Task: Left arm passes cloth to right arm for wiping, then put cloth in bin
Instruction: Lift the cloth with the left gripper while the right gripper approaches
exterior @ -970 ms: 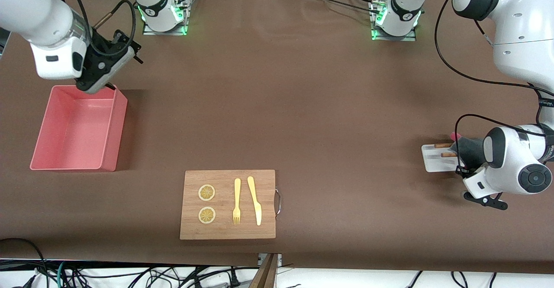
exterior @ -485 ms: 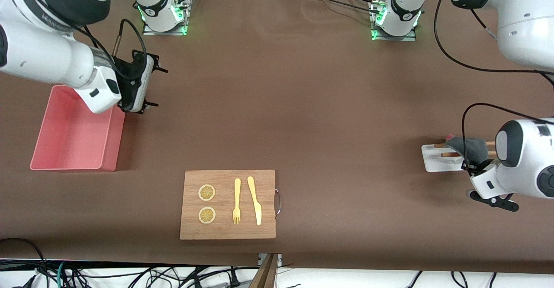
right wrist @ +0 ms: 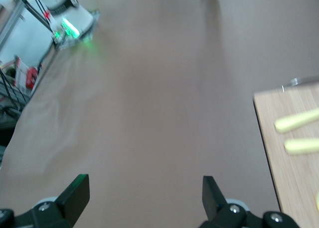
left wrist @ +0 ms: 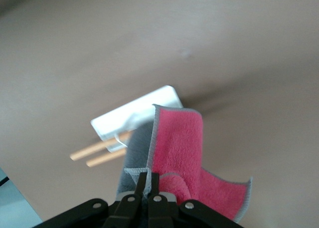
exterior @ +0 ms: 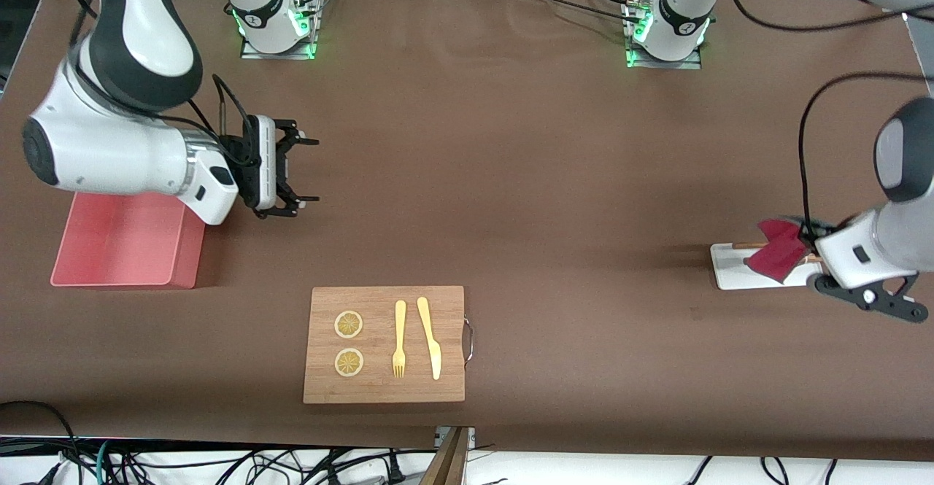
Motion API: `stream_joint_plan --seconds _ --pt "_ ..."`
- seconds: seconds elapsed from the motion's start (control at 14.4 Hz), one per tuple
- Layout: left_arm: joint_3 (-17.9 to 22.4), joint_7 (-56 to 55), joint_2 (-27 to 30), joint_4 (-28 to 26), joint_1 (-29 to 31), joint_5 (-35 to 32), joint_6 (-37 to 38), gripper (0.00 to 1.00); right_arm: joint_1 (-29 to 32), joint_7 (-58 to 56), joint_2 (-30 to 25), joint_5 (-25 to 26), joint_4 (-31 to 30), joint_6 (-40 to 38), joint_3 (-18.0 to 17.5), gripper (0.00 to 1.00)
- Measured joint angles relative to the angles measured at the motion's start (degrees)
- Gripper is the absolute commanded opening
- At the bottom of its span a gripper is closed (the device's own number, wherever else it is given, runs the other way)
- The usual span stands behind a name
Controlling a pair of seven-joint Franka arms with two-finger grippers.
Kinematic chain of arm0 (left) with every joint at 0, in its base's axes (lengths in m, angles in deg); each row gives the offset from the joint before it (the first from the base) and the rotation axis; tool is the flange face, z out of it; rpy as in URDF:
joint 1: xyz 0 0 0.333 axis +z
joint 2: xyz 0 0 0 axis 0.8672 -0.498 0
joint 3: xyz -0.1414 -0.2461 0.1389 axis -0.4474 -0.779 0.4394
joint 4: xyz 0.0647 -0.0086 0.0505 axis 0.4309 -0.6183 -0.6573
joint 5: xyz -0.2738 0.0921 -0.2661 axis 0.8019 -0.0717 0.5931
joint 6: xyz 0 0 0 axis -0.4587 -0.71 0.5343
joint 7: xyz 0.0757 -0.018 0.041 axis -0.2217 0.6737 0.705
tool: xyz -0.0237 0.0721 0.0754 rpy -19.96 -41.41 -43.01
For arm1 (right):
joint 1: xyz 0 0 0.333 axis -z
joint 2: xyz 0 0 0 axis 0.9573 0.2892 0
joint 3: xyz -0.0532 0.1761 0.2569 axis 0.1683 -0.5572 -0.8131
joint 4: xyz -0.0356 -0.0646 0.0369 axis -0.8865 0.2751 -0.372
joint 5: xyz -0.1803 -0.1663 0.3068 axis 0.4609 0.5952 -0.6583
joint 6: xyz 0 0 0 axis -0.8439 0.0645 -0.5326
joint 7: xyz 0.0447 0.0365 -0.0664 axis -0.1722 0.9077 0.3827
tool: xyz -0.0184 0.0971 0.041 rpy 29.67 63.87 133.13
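The left gripper (left wrist: 148,183) has its black fingers (left wrist: 154,184) clenched on a corner of the small soft cloth (exterior: 779,253), bright pink on one face and grey on the other. The cloth hangs from that pinch in the air over the small flat white tray (exterior: 733,272), which sits at the left arm's end of the brown worktop (exterior: 525,179). In the left wrist view the pink face shows broadly with a grey edge folded beside it, and two thin wooden sticks (left wrist: 97,154) lie on the tray; whether the cloth's lowest corner touches the tray is hard to judge.

The right gripper (exterior: 305,170) has its skeletal black fingers (exterior: 303,141) spread wide and grasping nothing, pointing sideways over bare worktop just beside the pink rectangular plastic bin (exterior: 124,248), which the right arm partly covers.

Nearer to the front camera, about midway along the worktop, lies a rectangular wooden cutting board (exterior: 384,390) with a metal handle. On it rest two round lemon slices (exterior: 349,324), a yellow fork (exterior: 399,338) and a yellow knife (exterior: 430,337).
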Motion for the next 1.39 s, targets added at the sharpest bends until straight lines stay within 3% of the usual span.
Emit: stream_joint_plan --seconds 0.35,0.48,0.97,1.39 --pt "-0.03 -0.49 2.73 -0.29 -4.54 21.52 3.5 0.0 0.9 -12.84 2.29 -17.47 -8.1 4.16 0.07 1.0" --pt "-0.04 -4.95 2.63 -0.67 -5.21 25.93 3.38 0.0 0.65 -16.16 2.96 -24.36 -10.85 4.62 -0.14 1.0" --pt "-0.11 -43.53 2.09 -1.03 -16.43 26.72 -2.52 0.0 -4.76 -29.1 6.47 -47.15 -15.1 9.84 -3.1 1.0" --pt "-0.1 -69.51 0.8 -1.06 -20.28 26.94 -6.42 0.0 -10.94 -34.0 9.62 -65.51 -14.67 11.85 -3.59 1.0"
